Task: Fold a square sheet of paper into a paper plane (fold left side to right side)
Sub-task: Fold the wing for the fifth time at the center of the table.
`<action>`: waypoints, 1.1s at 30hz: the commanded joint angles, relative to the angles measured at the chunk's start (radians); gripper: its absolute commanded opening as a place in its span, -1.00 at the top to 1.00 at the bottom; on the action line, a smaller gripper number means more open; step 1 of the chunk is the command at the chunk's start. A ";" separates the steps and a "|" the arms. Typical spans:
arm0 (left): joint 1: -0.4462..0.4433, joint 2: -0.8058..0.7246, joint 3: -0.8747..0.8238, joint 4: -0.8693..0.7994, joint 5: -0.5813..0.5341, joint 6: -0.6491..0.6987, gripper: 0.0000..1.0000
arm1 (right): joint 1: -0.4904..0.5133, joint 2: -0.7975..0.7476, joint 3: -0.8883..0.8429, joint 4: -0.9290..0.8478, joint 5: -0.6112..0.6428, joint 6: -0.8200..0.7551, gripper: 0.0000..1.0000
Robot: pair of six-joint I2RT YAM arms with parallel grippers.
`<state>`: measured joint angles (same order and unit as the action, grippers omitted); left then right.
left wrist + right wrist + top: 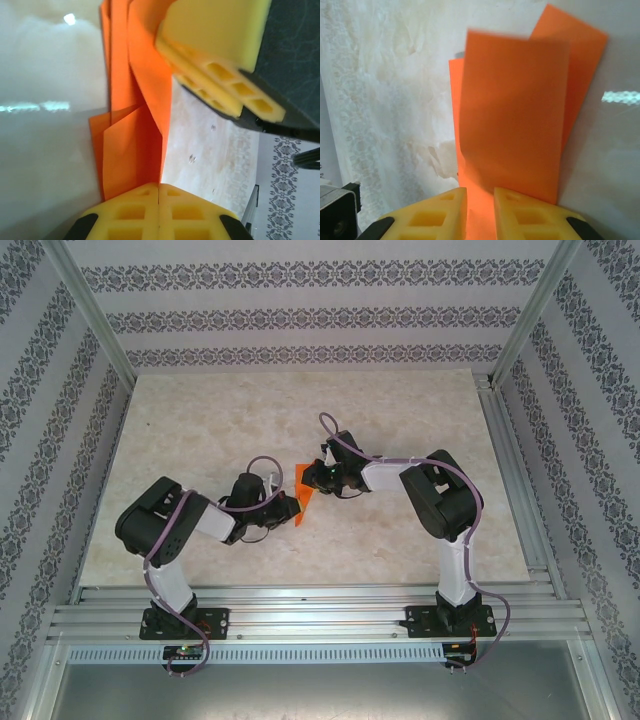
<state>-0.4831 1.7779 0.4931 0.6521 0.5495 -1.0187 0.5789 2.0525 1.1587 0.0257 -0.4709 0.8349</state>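
Top external: one orange sheet (304, 496)

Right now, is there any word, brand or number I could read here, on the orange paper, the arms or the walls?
No text can be read anywhere.
The paper: plain orange, unmarked.
The pincer pads: bare yellow.
The walls: floral pattern, no letters.

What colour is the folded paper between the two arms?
Plain bright orange, without any marks. The right wrist view shows the paper best.
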 commanded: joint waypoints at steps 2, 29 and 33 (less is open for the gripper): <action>0.020 -0.056 -0.062 -0.235 -0.072 0.028 1.00 | 0.011 0.049 0.011 -0.077 0.065 -0.036 0.56; 0.001 -0.223 0.165 -0.447 -0.012 0.165 0.81 | 0.030 0.079 0.060 -0.115 0.081 -0.036 0.56; -0.001 -0.117 0.174 -0.380 0.008 0.163 0.84 | 0.032 0.080 0.066 -0.133 0.087 -0.046 0.56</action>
<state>-0.4744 1.6184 0.6502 0.1795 0.5201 -0.8783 0.5892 2.0693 1.2186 -0.0723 -0.4454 0.8158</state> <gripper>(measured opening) 0.085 0.221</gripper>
